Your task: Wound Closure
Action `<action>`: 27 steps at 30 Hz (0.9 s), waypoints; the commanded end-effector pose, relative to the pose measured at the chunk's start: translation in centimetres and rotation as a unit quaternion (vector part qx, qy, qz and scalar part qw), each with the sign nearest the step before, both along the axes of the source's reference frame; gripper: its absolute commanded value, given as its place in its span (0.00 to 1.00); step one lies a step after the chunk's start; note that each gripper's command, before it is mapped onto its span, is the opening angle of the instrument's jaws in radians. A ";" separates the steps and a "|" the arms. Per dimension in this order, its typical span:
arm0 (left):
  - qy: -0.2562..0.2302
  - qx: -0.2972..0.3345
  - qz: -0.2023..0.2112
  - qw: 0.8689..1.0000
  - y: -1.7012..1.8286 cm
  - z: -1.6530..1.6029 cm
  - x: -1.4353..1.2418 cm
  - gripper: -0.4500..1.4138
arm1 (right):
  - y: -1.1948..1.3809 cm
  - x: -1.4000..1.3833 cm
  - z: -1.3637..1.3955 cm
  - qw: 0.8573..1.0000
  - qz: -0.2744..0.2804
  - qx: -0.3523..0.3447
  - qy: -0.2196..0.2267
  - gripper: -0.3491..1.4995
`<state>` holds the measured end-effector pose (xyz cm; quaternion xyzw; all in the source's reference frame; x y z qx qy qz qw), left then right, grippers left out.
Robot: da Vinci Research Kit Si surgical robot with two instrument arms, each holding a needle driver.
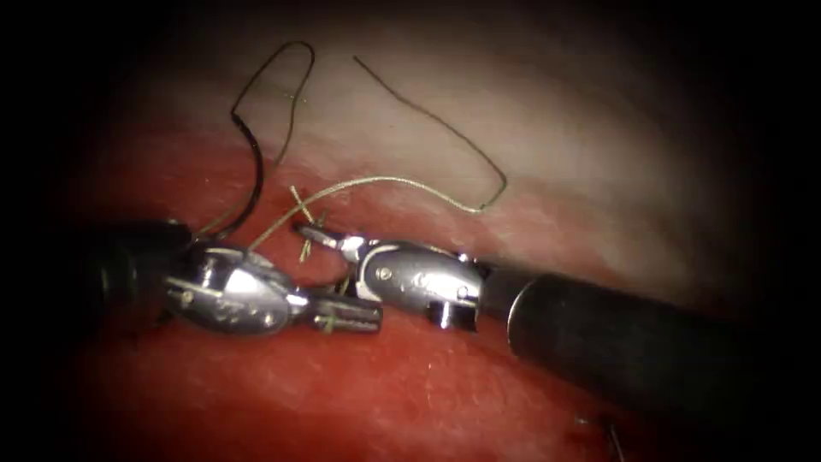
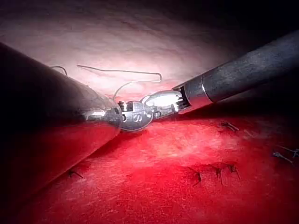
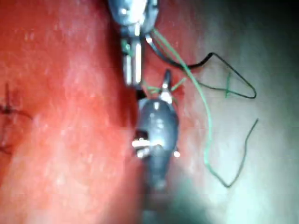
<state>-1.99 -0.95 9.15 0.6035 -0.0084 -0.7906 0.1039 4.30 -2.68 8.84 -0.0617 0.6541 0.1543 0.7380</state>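
The left tool [image 1: 359, 315] comes in from the left, its jaws shut on a short piece of thread that crosses them. The right tool [image 1: 310, 231] points left just above it, jaws open by the thread at the crossed ends [image 1: 301, 205] on the tissue [image 1: 410, 402]. The dark curved needle [image 1: 256, 171] lies loose on the tissue at upper left, held by neither tool; its lower end runs behind the left tool. Thread [image 1: 445, 124] loops across the pale tissue and back to the tools. In the right wrist view the right tool [image 3: 166, 80] meets the left tool [image 3: 133, 77] tip to tip.
The near tissue is red. Finished stitches [image 2: 217, 172] sit in a row on the red surface, with more stitches [image 3: 7, 109] beside the right shaft. A second thread loop [image 1: 286, 60] rises from the needle's upper end.
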 end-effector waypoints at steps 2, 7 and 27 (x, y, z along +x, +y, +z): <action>-0.001 0.000 0.001 1.000 -0.01 0.06 -0.04 0.00 | 0.02 0.09 0.06 1.000 0.001 0.000 0.000 0.90; -0.002 0.000 0.002 1.000 -0.02 0.05 -0.02 0.00 | 0.03 0.08 0.10 1.000 0.001 -0.005 0.000 0.87; -0.003 0.000 0.004 1.000 -0.05 0.01 0.02 0.00 | -0.06 -0.05 0.10 0.998 -0.064 0.003 0.005 0.00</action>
